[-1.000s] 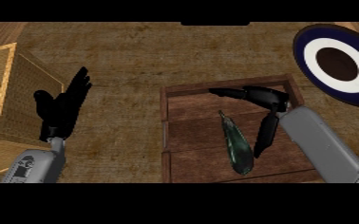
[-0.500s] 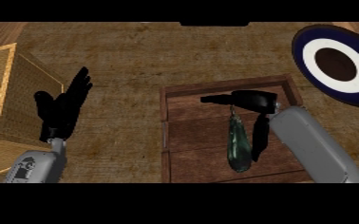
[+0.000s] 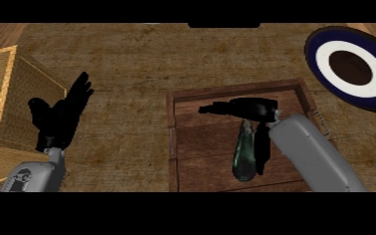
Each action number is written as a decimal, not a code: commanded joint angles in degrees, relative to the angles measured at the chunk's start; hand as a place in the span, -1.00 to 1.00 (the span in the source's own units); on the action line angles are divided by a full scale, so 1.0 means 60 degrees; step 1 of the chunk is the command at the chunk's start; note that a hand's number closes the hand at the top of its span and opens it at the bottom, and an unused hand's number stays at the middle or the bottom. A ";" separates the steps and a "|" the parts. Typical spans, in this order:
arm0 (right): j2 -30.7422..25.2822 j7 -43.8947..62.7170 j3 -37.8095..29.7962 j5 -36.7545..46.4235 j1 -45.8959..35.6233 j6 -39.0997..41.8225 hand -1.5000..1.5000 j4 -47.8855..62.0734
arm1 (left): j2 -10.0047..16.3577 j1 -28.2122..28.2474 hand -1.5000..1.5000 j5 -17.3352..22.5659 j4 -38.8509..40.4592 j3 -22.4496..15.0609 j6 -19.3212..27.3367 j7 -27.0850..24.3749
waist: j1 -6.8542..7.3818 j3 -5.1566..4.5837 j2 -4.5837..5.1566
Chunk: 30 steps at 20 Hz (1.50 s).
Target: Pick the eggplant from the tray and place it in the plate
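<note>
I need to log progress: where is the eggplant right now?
In the head view, right of centre, the eggplant lies lengthwise in the wooden tray, the right hand at its upper end; the plate sits further up right.

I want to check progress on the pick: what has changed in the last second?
The right hand moved left across the tray and is now over the far end of the eggplant. The eggplant turned slightly and now lies straight. Whether it is gripped is unclear. The left hand, resting open at the left, and the plate stayed.
</note>
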 commanded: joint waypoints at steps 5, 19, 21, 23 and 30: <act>0.0949 -0.0073 0.0314 0.1198 -0.0053 -0.0156 -1.00 0.0558 | -0.0384 -0.0580 0.00 -0.0369 0.0893 0.0218 -0.0081 -0.0403 | 0.0033 0.0048 0.0098; 0.1046 -0.0955 0.1242 0.1387 0.1103 -0.0284 1.00 -0.0581 | -0.0190 -0.0112 0.00 -0.0277 0.0185 0.0388 -0.0455 0.0020 | 0.0017 0.0049 0.0072; 0.0923 -0.1030 0.0815 0.1134 0.0829 -0.0072 1.00 -0.0376 | 0.0019 -0.0097 0.00 -0.0184 -0.0047 0.0617 -0.0527 0.0164 | 0.0072 0.0051 0.0077; 0.1173 -0.0215 0.0637 0.1177 0.1315 -0.0418 1.00 -0.1314 | -0.0354 -0.0158 0.00 -0.0464 -0.0128 0.0410 -0.0200 0.0191 | -0.0018 0.0048 0.0056; -0.0017 0.2343 -0.3214 0.1779 -0.0216 -0.3917 1.00 -0.0587 | -0.0210 0.0185 0.00 -0.0360 -0.0281 0.0510 -0.0310 0.0261 | -0.0201 0.0032 0.0031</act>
